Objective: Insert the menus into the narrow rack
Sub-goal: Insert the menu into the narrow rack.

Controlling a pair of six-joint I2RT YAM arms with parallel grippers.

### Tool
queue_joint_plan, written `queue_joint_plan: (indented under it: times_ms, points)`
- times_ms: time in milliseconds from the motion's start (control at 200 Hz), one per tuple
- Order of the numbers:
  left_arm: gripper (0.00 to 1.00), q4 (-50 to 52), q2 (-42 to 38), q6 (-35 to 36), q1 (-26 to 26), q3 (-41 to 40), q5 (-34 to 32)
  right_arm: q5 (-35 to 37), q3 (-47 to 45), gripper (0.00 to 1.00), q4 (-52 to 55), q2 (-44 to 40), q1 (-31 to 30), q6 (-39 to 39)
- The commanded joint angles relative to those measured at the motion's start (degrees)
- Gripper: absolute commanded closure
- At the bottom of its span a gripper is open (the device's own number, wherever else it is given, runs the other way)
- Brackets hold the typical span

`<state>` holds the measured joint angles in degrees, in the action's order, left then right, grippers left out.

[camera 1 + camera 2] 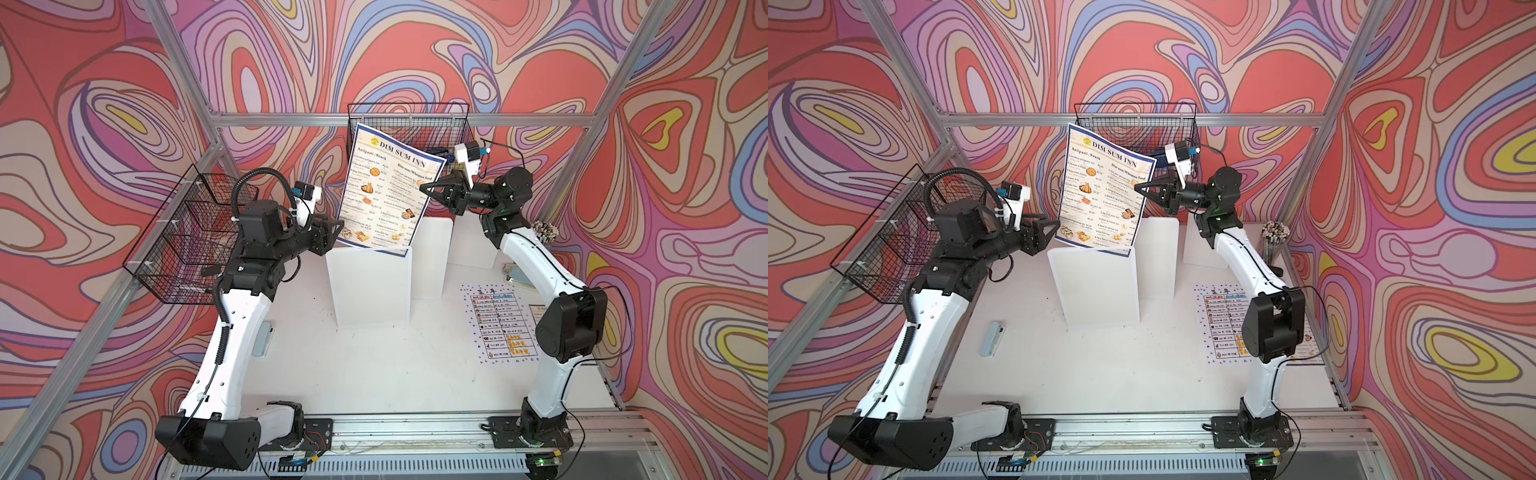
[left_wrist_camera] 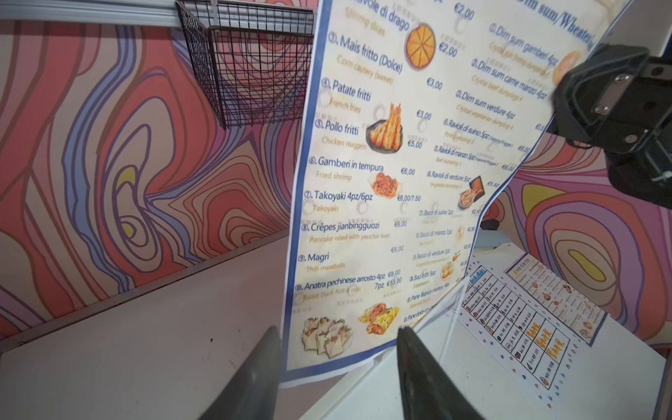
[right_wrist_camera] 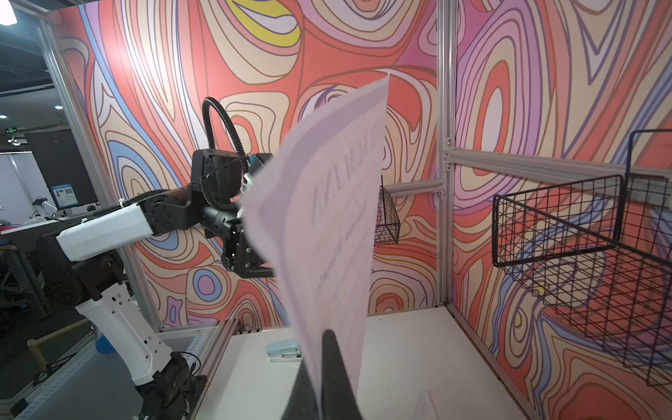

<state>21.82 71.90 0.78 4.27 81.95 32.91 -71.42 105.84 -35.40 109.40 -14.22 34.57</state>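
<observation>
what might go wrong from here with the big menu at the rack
1. The large menu is pinched only at one side edge by the right end effector and bows, so its bottom edge may miss the slot of the rack or buckle on the rim.
2. The left end effector stands open around the lower corner; unsupported, that corner may swing or snag on a finger.

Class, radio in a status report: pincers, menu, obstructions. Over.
Left pincer open at lower corner of large menu. Right pincer shut on its edge. Bottom edge at rack top. Nothing blocking.
</observation>
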Motion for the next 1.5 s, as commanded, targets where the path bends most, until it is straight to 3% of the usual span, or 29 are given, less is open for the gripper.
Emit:
queue_joint_plan:
  times_ms: [0, 175, 516, 826, 991, 1497]
  points:
    - [0.46, -4.7, 0.0, 2.0, -1.5, -2.2, 5.7, -0.4, 0.8, 1.0, -0.9, 0.1, 0.0, 0.7]
    - [0.47, -6.3, 4.5, 1.1, -4.2, -2.5, 10.9, -0.3, -0.2, 1.0, -1.3, -0.5, -0.1, 0.8]
    - [0.5, -9.2, 8.7, 0.7, -4.5, -0.9, 14.1, -0.2, -1.2, 1.0, -1.5, -1.1, -0.2, 0.5]
    - [0.89, -8.2, 8.5, 0.7, -4.6, -0.7, 15.0, 0.2, -1.1, 1.0, -0.9, -1.0, -0.4, -0.1]
    - [1.0, -9.7, 5.9, -0.2, -4.5, -3.2, 14.3, 0.5, -0.8, 1.0, 0.9, -1.0, -0.4, -1.4]
    - [1.0, -11.7, 1.0, -0.8, -4.5, -8.2, 13.5, 0.2, -0.2, 1.0, -2.4, -0.2, -0.5, 1.9]
